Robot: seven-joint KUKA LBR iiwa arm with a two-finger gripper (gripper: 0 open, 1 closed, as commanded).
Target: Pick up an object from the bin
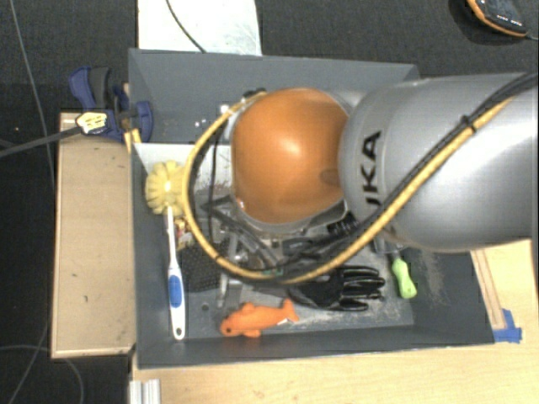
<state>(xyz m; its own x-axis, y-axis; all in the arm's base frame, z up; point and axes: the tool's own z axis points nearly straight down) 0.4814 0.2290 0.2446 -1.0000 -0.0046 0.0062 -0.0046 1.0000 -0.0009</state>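
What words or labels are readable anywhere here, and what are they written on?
"KA": black letters, turned sideways, on the grey arm; the rest of the word is out of sight.
Orange-and-black device outside the bin: markings too small to read.
Nothing else legible.

Arm (438, 175) over grey bin (278, 74) with orange fish (257, 318), white brush (174, 284)

Grey arm (446, 183) stretched in from the right, orange wrist cover (286, 154) uppermost, gripper (250, 255) beneath, yellow cable (200, 225) looped around.
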